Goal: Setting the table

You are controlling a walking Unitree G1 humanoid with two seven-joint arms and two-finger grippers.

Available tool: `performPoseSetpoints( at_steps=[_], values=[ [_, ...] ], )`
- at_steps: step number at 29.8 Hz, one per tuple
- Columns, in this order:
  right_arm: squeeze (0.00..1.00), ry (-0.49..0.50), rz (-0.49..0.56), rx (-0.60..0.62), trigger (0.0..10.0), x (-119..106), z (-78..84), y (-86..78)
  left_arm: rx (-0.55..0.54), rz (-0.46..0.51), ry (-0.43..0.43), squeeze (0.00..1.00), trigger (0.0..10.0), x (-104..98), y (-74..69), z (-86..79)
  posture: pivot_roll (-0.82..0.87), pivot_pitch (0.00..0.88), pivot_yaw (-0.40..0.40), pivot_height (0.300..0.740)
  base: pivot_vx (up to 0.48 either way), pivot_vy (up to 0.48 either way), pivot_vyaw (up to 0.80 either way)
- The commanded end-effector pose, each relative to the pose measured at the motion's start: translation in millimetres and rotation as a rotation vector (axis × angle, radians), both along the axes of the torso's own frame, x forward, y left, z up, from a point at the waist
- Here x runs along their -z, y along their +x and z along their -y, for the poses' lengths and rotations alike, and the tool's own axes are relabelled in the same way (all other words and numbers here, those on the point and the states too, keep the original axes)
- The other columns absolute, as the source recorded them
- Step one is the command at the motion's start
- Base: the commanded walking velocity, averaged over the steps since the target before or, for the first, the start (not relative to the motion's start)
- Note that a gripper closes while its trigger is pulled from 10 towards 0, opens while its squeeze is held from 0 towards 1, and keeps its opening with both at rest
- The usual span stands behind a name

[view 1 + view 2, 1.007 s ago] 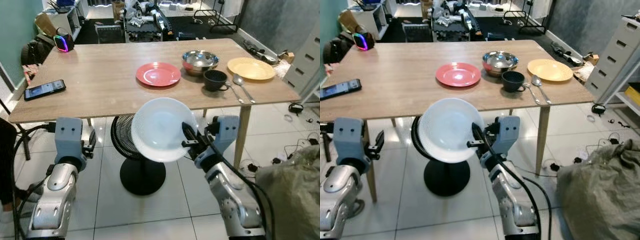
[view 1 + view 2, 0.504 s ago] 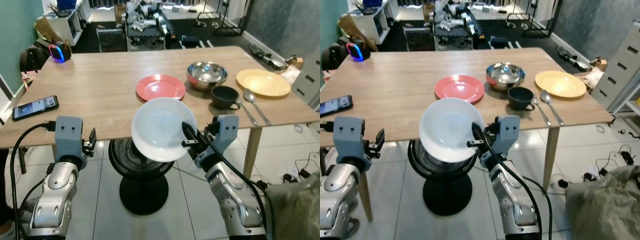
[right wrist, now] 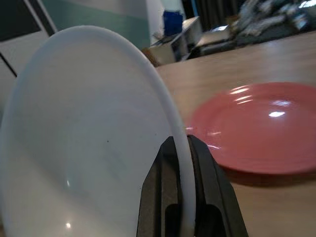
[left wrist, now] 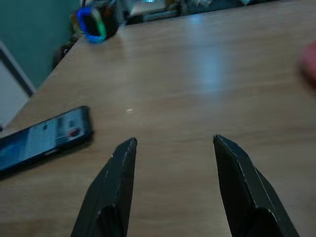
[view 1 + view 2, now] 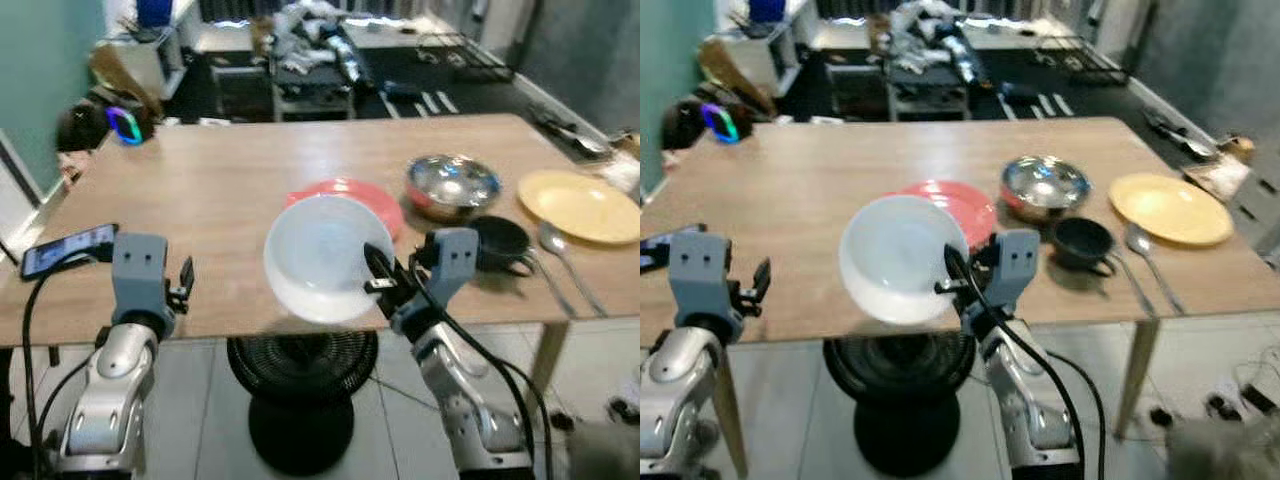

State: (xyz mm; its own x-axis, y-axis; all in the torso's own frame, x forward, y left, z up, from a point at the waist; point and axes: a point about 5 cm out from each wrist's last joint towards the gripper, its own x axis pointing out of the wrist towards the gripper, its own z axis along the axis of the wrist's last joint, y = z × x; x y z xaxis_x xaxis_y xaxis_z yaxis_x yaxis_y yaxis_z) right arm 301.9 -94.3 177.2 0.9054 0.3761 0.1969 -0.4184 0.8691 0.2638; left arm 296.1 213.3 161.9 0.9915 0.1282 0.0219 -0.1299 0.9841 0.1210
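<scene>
I've stepped closer: the table (image 5: 220,180) edge is now right under my arms, and the white plate (image 5: 320,258) hangs over its near edge instead of over the floor. My right gripper (image 3: 181,163) is clamped on the plate's rim, holding it tilted in front of the red plate (image 3: 256,126). My left gripper (image 4: 173,148) hovers with fingers spread above the wood, near the phone (image 4: 42,137). I can't read any writing.

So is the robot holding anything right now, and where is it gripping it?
Yes: the right gripper pinches the white plate by its rim. The left gripper holds nothing.
</scene>
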Motion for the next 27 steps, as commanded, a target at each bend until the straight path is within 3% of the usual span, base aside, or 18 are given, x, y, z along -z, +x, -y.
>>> performPoseSetpoints(
  at_steps=[1,21,27],
  values=[
    [0.00,0.002,-0.005,0.003,10.0,0.9,2.3,-0.1,0.010,-0.017,-0.010,0.00,10.0,4.8,-0.6,2.5,0.03,0.029,0.088,0.740,0.000,0.000,0.00],
    [0.00,0.007,-0.002,0.010,10.0,0.0,3.8,0.4,0.019,-0.022,-0.009,0.00,10.0,4.8,-0.5,4.9,0.03,0.035,0.089,0.740,0.000,0.000,0.00],
    [0.00,-0.051,-0.006,-0.023,10.0,0.5,-1.0,-0.7,0.025,-0.057,-0.003,0.00,10.0,9.5,-1.7,5.3,0.03,0.038,0.087,0.740,0.000,0.000,0.00]
  ],
)
